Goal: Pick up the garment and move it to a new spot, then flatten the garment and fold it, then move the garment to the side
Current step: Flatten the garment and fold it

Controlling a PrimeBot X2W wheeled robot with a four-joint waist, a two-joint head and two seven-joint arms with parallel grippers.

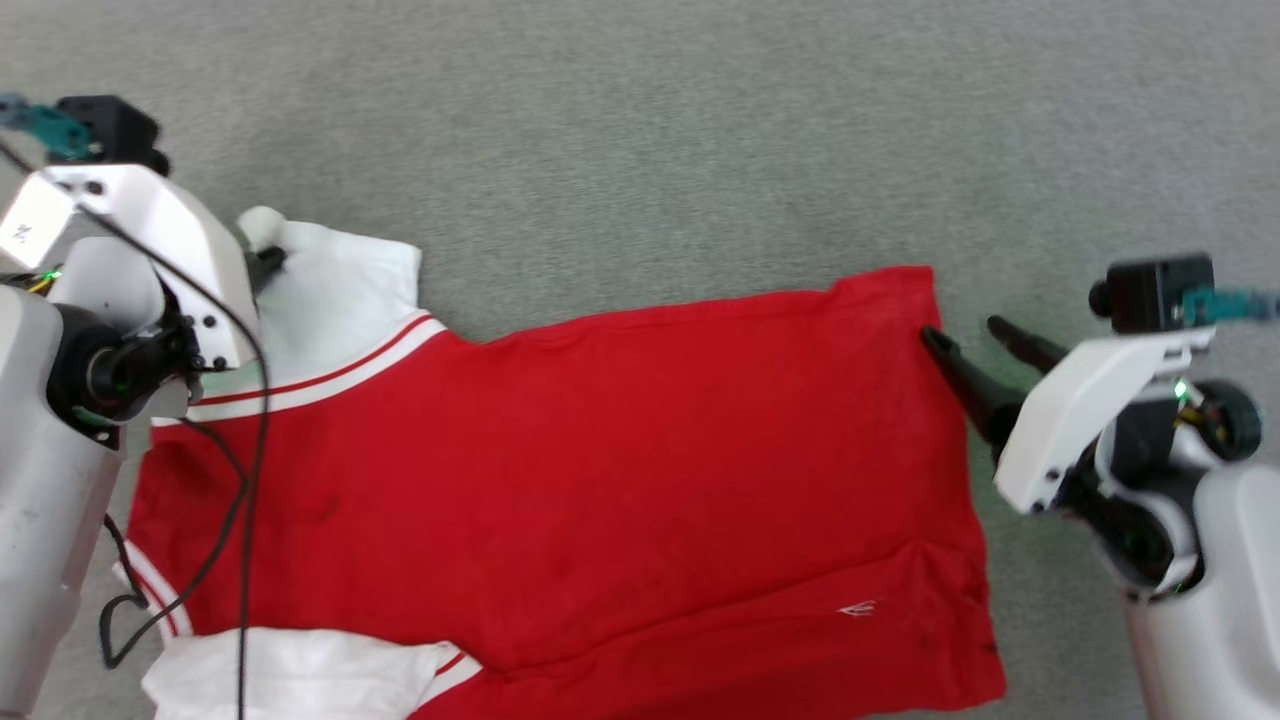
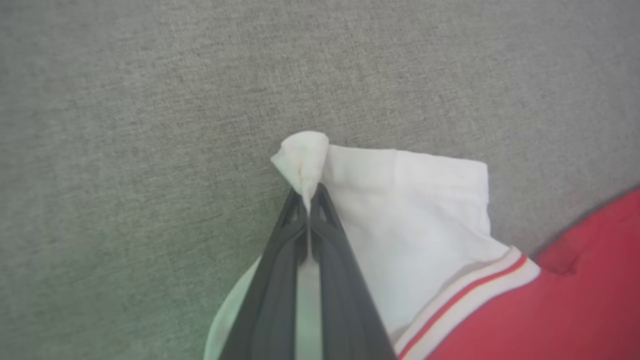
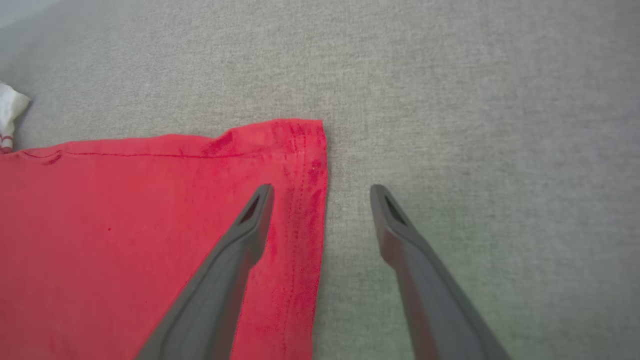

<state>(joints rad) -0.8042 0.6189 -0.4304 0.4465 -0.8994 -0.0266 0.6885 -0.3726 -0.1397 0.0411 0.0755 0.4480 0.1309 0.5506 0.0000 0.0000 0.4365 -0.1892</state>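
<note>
Left hand [image 2: 310,194] pinching one garment [image 1: 600,450], right hand [image 3: 321,190] spread

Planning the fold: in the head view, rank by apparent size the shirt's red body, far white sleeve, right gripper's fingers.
1. Red body.
2. Far sleeve, partly behind the left arm.
3. Fingers of the right gripper.

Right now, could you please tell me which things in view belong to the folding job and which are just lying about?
Job: garment; left gripper, jaws shut on its white sleeve; right gripper, jaws open astride the hem.
Just there: grey surface; black cable.
</note>
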